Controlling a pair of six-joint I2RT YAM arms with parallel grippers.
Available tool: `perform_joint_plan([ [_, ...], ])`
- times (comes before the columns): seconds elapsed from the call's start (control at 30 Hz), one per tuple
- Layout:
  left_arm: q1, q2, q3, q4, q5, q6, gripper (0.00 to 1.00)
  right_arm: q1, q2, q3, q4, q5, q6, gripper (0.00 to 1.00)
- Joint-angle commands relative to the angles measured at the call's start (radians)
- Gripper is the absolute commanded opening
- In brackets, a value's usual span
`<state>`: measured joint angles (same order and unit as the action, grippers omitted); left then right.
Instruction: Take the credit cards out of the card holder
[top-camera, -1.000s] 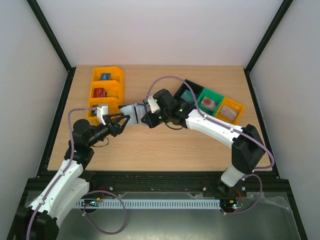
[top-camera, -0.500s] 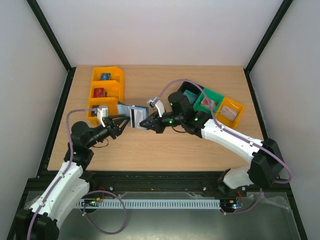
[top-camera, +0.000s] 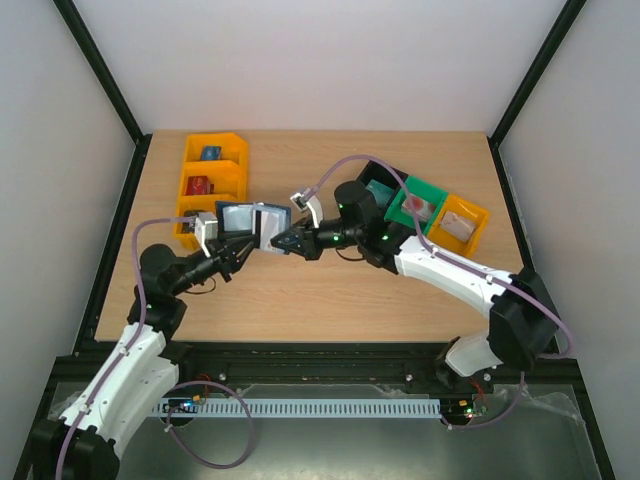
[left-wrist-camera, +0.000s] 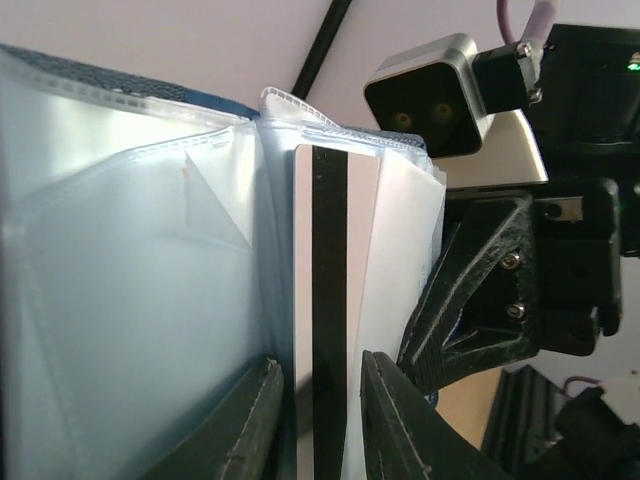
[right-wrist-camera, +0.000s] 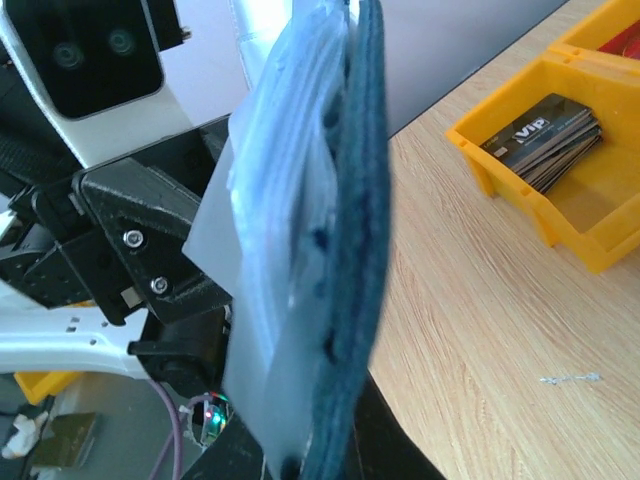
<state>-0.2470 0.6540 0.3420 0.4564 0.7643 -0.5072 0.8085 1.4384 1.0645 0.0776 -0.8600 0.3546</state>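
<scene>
Within the last second the right gripper (top-camera: 285, 243) has carried the card holder (top-camera: 255, 222) up and leftward until it hangs open in the air just right of the orange bin (top-camera: 212, 178), its pale inner sleeves turned toward the left arm. The right fingers stay clenched on the holder's lower edge. Over the same second the left gripper (left-wrist-camera: 320, 400) has come in beside the holder on the side nearest the bin, its jaws narrowing from wide apart to a slim gap. A credit card (left-wrist-camera: 325, 300) with a black stripe stands in that gap, half out of its sleeve. A dark sliver beside one finger leaves it unclear whether the card is pinched yet. So the first extraction looks close but not done — no card is free of the holder. The wooden table (top-camera: 330, 300) under the bin is bare below the held holder. A stack of dark cards (right-wrist-camera: 545, 130) lies in the bin's nearest compartment, and the black, green and yellow bins (top-camera: 420, 205) sit well to the right of it. Plain pale walls (top-camera: 320, 60) edged by black frame posts (top-camera: 100, 70) close in behind and beside the bin.
</scene>
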Motion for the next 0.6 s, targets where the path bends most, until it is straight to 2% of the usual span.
perform_joint_plan([
  [0.0,-0.006,-0.009,0.055,-0.134,0.022,0.149,0.24,0.015,0.025,0.024,0.214,-0.029,0.06,0.02],
  [0.17,0.011,-0.022,0.11,-0.191,0.076,0.256,0.2,0.015,0.03,0.037,0.169,-0.036,0.031,0.02],
  [0.27,-0.004,-0.014,0.098,-0.168,0.163,0.238,0.26,0.014,0.037,0.042,0.179,-0.04,0.037,0.02],
  [0.37,-0.025,0.0,0.081,-0.145,0.158,0.223,0.27,0.015,0.059,0.069,0.192,-0.037,0.052,0.01],
  [0.4,-0.027,0.006,0.083,-0.138,0.152,0.22,0.24,0.016,0.067,0.075,0.202,-0.045,0.061,0.02],
  [0.5,-0.029,0.013,0.09,-0.113,0.155,0.205,0.03,0.016,0.071,0.073,0.217,-0.054,0.063,0.02],
  [0.57,-0.027,0.007,0.097,-0.108,0.172,0.193,0.02,0.013,0.061,0.058,0.211,-0.048,0.039,0.02],
])
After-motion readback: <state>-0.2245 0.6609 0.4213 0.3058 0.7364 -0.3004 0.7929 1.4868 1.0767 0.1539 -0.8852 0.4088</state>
